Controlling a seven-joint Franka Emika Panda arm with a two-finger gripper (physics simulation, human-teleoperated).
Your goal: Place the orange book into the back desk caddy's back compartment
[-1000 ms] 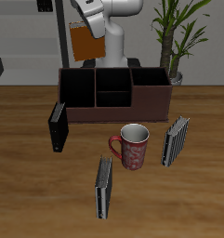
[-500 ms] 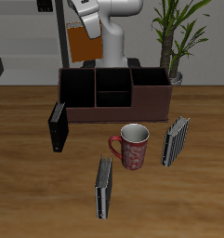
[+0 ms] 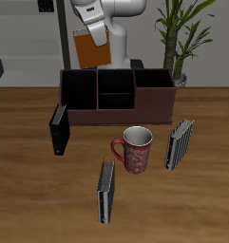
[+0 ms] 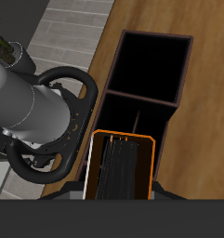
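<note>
— Holding steady? Where's the orange book [image 3: 90, 51]?

— Clamped in the end effector [image 3: 88, 34], hanging above the back desk caddy [image 3: 116, 95], near its rear wall.

— What's left?

— Lowering it into the back compartment and releasing; nothing is placed yet.

Both views are evenly and softly lit, bright without glare, with flat rendered surfaces. On the desk [image 3: 30, 204] no shadows show under the mug [image 3: 136, 149] and the standing books. The caddy's [image 3: 116, 96] cells stay very dark inside (nearly black in the wrist view). Low resolution makes edges slightly jagged and soft; there is no motion blur or edge distortion.
</note>
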